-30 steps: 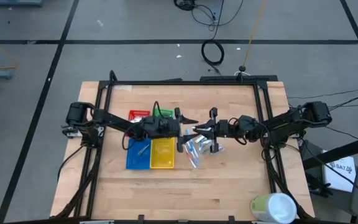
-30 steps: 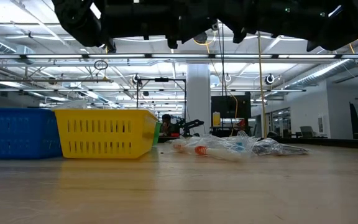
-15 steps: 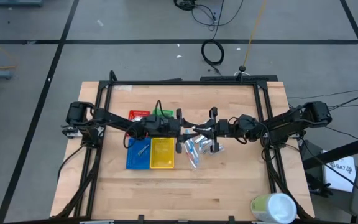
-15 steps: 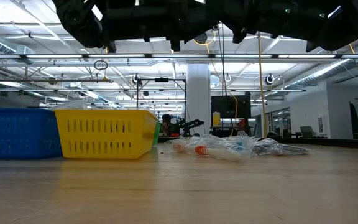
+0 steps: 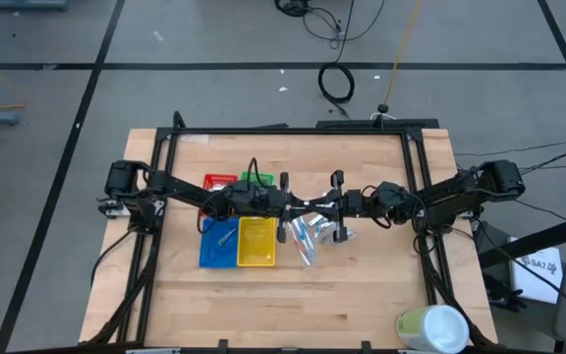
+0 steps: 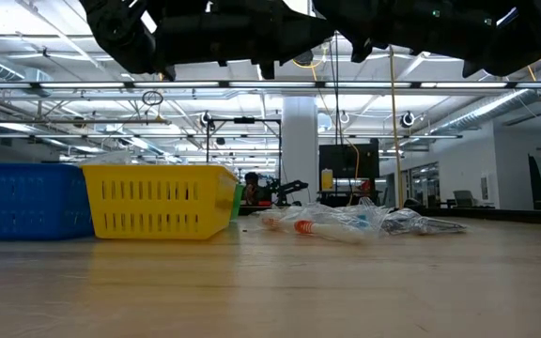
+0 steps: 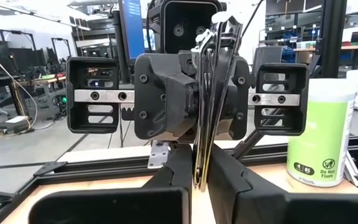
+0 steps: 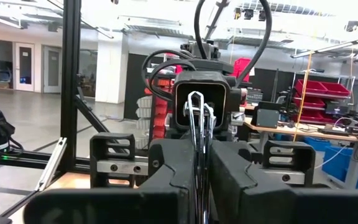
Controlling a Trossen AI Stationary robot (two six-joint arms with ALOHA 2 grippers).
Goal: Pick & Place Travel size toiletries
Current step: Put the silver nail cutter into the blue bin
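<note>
Above the table's middle my two grippers face each other, each shut on one slim, silver, clear-wrapped toiletry (image 5: 312,204). My left gripper (image 5: 301,204) comes from the left, my right gripper (image 5: 326,205) from the right. In the wrist views the toiletry (image 7: 205,93) (image 8: 199,118) shows edge-on as a thin upright strip between the fingers. More travel size toiletries (image 5: 312,234) lie in a loose pile (image 6: 346,223) on the wood below. My left gripper pinches the toiletry's left end (image 7: 200,163) between its two fingers, which come in about level from the table's left. The toiletry stands on edge, clear of the table. My right gripper pinches the toiletry's right end (image 8: 199,155) between its two fingers, which come in from the table's right, tipped slightly upward. The toiletry spans the short gap to the other gripper, lifted clear.
Yellow (image 5: 255,243) and blue (image 5: 219,243) trays stand left of the pile, with red (image 5: 219,182) and green (image 5: 259,179) trays behind them. A large pale green and white cylinder (image 5: 432,327) stands at the near right corner. Black frame rails (image 5: 421,187) border the table.
My left gripper has shut: its fingers stood spread a second ago, came halfway together, and now close on the toiletry that my right gripper holds. Both arms have stayed in place, and the toiletry has not moved.
</note>
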